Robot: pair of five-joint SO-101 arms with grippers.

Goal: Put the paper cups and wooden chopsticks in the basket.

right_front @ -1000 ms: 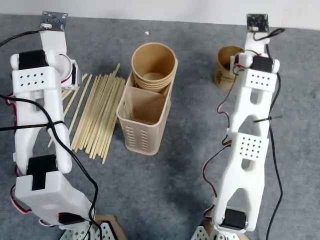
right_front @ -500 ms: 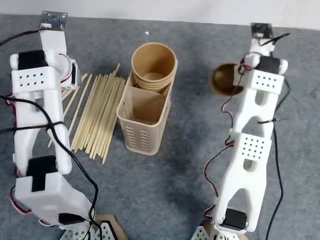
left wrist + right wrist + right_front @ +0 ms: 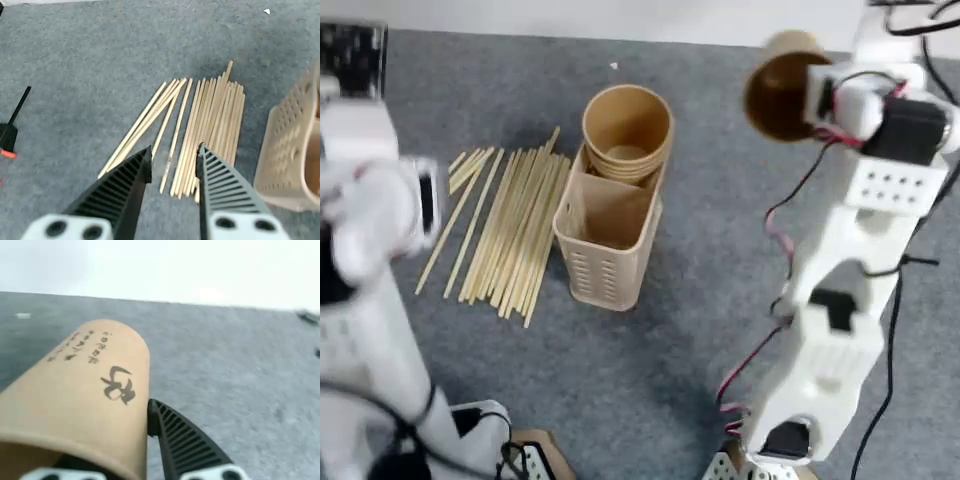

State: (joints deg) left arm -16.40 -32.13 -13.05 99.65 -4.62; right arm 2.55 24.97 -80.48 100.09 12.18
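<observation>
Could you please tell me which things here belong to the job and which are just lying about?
Job: basket; stacked cups inside it; paper cup held aloft; wooden chopsticks.
Lying about: white scrap; small black-and-orange item.

Left hand (image 3: 174, 150) angled downward, spread open, right hand (image 3: 817, 92) raised high, clamped on paper cup (image 3: 778, 90).
</observation>
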